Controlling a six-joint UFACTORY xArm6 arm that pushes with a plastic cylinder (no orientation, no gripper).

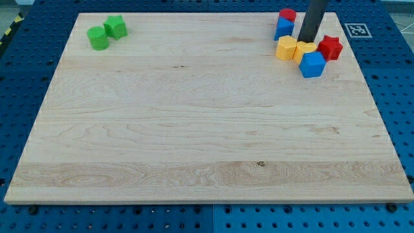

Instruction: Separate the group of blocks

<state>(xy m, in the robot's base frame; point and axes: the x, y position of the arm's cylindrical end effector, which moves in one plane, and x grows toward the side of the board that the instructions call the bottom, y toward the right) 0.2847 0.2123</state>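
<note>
A group of blocks sits at the view's top right of the wooden board (pixel 207 129): a red cylinder (pixel 288 14) touching a blue block (pixel 283 27) below it, a yellow hexagonal block (pixel 286 48), a second yellow block (pixel 305 48), a blue cube (pixel 312 64) and a red star block (pixel 330 48). My tip (pixel 306 40) comes down from the top edge as a dark rod. It stands just above the second yellow block, between the blue block and the red star. Two green blocks, a cylinder (pixel 98 39) and a star shape (pixel 115 26), touch at the top left.
A blue perforated table (pixel 26 65) surrounds the board on all sides. A black-and-white marker tag (pixel 355 30) lies off the board at the top right.
</note>
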